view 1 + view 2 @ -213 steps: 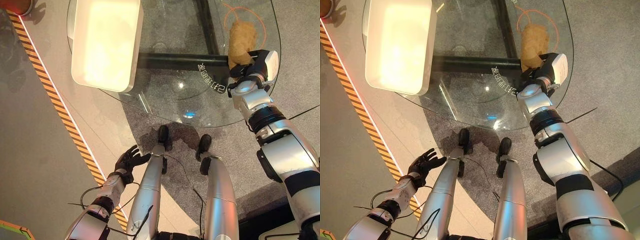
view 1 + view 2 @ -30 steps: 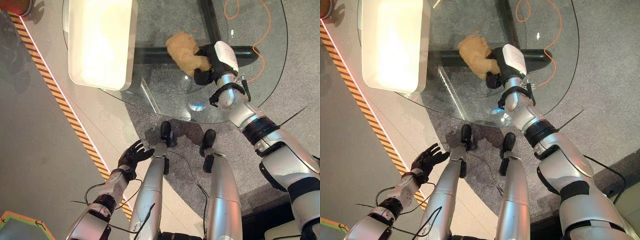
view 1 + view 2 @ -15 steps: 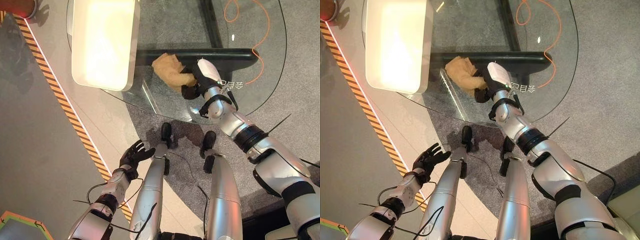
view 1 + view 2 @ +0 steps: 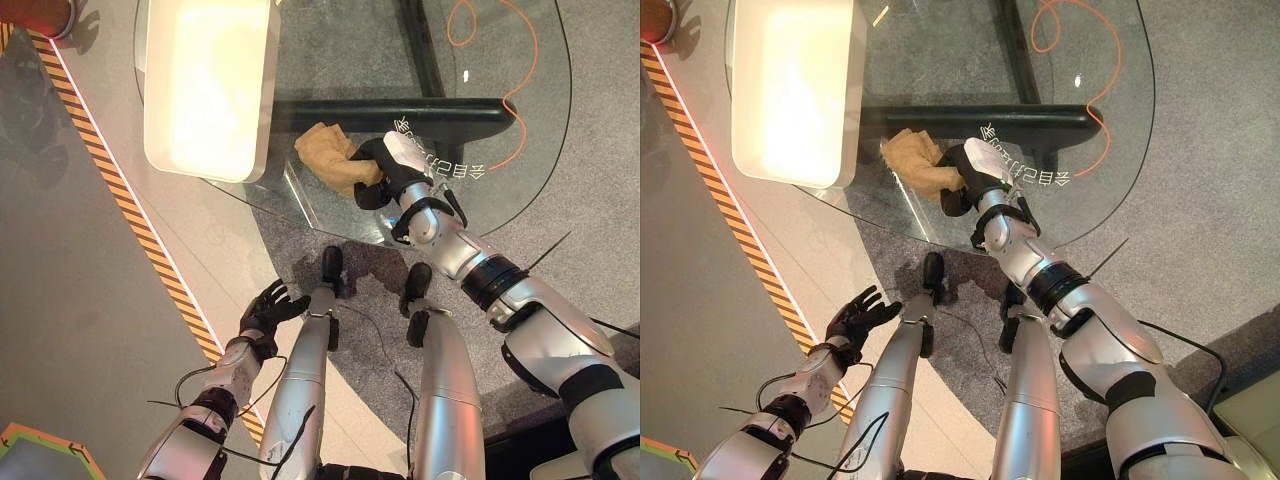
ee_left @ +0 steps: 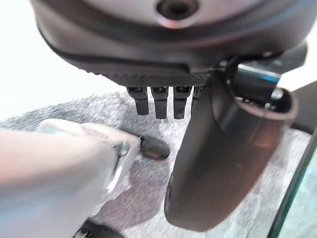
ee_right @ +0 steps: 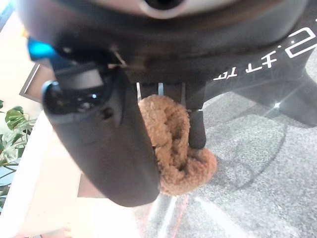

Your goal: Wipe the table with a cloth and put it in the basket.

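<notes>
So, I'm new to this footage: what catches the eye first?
The tan fluffy cloth, clutched in the right hand on the clear glass table, just right of the big white rectangular basket. The left hand hangs open, low beside the black-and-yellow striped floor tape.

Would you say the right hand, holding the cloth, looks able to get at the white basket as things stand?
Probably yes. The right hand is shut on the tan cloth on the glass table, close beside the near corner of the white basket, and nothing stands between them.
</notes>
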Controlling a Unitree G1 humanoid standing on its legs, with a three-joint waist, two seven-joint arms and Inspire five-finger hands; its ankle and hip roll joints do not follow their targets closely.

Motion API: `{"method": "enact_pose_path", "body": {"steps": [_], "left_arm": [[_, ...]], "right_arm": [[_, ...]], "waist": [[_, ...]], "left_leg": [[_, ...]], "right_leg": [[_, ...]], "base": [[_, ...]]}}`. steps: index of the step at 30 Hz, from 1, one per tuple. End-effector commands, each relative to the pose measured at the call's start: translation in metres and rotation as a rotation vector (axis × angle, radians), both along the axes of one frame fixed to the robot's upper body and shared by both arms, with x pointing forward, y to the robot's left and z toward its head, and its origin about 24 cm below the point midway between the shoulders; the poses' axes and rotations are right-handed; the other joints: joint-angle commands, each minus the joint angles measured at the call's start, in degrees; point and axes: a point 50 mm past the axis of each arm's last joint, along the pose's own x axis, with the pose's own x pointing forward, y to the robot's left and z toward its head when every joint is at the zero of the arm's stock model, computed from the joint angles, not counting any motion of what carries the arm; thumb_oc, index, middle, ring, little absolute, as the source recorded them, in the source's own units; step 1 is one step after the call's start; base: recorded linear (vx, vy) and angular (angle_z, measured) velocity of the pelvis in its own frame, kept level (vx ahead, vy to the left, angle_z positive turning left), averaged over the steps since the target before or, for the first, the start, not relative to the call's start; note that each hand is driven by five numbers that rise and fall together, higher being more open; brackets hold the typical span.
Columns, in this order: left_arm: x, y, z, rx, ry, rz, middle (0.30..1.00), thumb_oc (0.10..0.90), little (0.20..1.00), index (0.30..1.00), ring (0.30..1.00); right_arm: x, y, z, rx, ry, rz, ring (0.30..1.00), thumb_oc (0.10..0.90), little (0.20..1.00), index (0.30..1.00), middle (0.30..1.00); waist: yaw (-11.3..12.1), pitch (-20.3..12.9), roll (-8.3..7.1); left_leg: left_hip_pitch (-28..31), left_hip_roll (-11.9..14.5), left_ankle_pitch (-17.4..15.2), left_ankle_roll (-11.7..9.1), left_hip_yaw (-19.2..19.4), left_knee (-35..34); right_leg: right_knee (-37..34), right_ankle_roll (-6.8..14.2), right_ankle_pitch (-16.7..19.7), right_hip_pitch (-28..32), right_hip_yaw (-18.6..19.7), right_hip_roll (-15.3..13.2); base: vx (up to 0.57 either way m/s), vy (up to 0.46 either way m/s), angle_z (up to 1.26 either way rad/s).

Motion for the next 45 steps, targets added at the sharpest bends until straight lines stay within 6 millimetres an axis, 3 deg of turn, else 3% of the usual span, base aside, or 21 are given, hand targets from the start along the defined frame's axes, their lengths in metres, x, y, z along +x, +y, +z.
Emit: {"method": "enact_pose_path", "body": {"steps": [1,6,13,23,32,38,42,45], "left_arm": [[0.009,0.028,0.019,-0.024,-0.118,0.266,0.9,0.8,0.9,0.9,0.9],[0.019,0.047,0.043,-0.063,-0.212,0.451,0.9,0.8,0.9,0.9,0.9],[0.016,0.102,0.077,-0.101,-0.317,0.841,0.9,0.8,0.9,0.9,0.9],[0.019,0.12,0.123,-0.203,-0.628,0.825,0.9,0.8,0.9,0.9,0.9],[0.02,0.093,0.183,-0.273,-0.961,0.672,0.9,0.8,0.9,0.9,0.9],[0.01,0.049,0.227,-0.294,-1.201,0.392,0.9,0.8,0.9,0.9,0.9],[0.005,0.031,0.245,-0.327,-1.272,0.268,0.9,0.8,0.9,0.9,0.9],[0.003,0.022,0.248,-0.353,-1.296,0.185,0.9,0.8,0.9,0.9,0.9]], "right_arm": [[-0.007,0.034,0.01,0.116,-0.083,0.104,0.3,0.1,0.2,0.3,0.3],[-0.001,0.019,0.019,0.198,-0.123,0.036,0.3,0.1,0.2,0.3,0.3],[-0.001,0.012,0.042,0.394,-0.215,-0.017,0.3,0.1,0.2,0.3,0.3],[-0.026,0.019,0.064,0.528,-0.36,0.073,0.3,0.1,0.2,0.3,0.3],[-0.057,0.014,0.073,0.615,-0.48,0.167,0.3,0.1,0.2,0.3,0.3],[-0.084,0.014,0.071,0.649,-0.52,0.287,0.3,0.1,0.2,0.3,0.3],[-0.098,0.015,0.077,0.666,-0.563,0.376,0.3,0.1,0.2,0.3,0.3],[-0.106,0.018,0.082,0.669,-0.582,0.426,0.3,0.1,0.2,0.3,0.3]], "waist": [[0.1,-0.9,1.14],[0.7,-0.9,1.23],[1.4,-0.9,0.77],[0.4,-0.9,-0.3],[-0.3,-0.9,-2.0],[-1.1,-0.9,-2.86],[-1.6,-0.9,-3.13],[-2.0,-0.9,-3.23]], "left_leg": [[0.2,-3.9,-6.3,3.6,5.5,5.9],[0.5,-4.1,-6.6,3.7,4.9,6.0],[0.7,-4.2,-6.9,3.7,4.0,6.6],[0.6,-3.8,-7.1,3.9,3.9,7.0],[0.0,-3.9,-7.7,4.4,3.4,7.4],[-0.2,-4.1,-8.2,4.9,3.4,8.3],[-0.3,-4.2,-8.3,5.1,3.6,8.6],[-0.3,-4.2,-8.4,5.1,3.6,8.8]], "right_leg": [[-7.8,2.2,3.7,1.4,-1.4,1.6],[-7.3,2.2,3.5,1.7,-1.5,1.4],[-5.8,1.7,2.4,2.1,-1.8,1.2],[-5.3,1.7,1.7,2.3,-0.8,2.1],[-4.8,1.9,1.0,2.5,-0.4,2.9],[-4.2,2.1,0.8,2.8,-0.1,3.5],[-4.3,2.3,1.0,2.8,0.1,3.7],[-4.3,2.4,1.1,2.9,0.3,4.0]], "base": [[0.0,0.0,0.0],[0.0,-0.019,0.02],[0.0,-0.024,0.02],[0.0,0.0,0.0],[0.0,-0.036,-0.01],[0.0,-0.011,-0.01],[0.0,0.0,0.0],[0.0,0.0,0.0]]}}
